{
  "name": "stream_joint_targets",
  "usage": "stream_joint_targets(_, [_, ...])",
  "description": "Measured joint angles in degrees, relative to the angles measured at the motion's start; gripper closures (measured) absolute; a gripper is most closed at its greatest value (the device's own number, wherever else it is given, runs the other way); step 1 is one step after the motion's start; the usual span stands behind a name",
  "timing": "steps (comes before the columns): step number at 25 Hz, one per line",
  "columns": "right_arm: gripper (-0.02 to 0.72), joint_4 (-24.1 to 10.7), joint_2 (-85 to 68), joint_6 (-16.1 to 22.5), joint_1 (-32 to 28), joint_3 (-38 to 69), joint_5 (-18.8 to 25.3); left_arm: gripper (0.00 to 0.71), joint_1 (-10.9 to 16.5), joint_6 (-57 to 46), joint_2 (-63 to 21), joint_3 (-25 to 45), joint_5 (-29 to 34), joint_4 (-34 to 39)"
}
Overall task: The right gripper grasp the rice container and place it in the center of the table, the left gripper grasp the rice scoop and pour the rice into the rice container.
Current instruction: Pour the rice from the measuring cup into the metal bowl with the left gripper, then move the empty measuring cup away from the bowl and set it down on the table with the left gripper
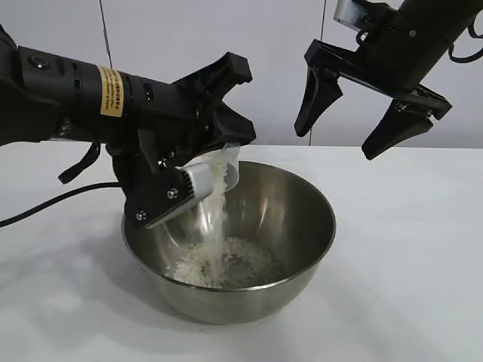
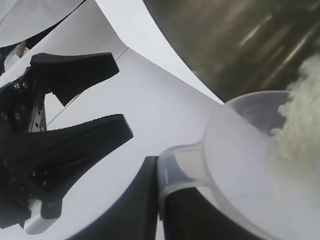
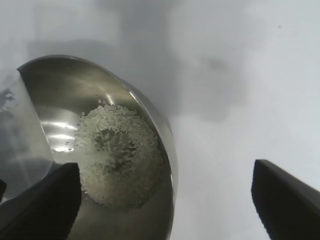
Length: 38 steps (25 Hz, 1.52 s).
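Rice [image 1: 216, 226] pouring into the bowl [image 1: 302, 226]

Left gripper [image 1: 198, 181] clamps the tilted scoop [image 1: 215, 175] over the bowl; right gripper [image 1: 353, 119] hangs above, jaws spread, holding nothing.

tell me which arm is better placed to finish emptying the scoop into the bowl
Left. The left gripper is shut on the rice scoop, tipped over the rice container with rice streaming in. The right gripper hangs open above, holding nothing.
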Motion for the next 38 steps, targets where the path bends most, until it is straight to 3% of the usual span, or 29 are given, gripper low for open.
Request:
stream_joint_targets(25, [0.064, 0.0, 0.0, 0.0, 0.0, 0.0, -0.2, 0.707, 0.0, 3.3, 0.0, 0.1, -0.9, -0.8])
stream_joint_targets(31, [0.064, 0.1, 0.0, 0.0, 0.0, 0.0, -0.2, 0.707, 0.0, -8.9, 0.0, 1.2, -8.2, -6.3])
stream_joint_targets(38, [0.064, 0.1, 0.0, 0.0, 0.0, 0.0, -0.3, 0.707, 0.0, -21.2, 0.0, 1.3, -19.5, -20.9])
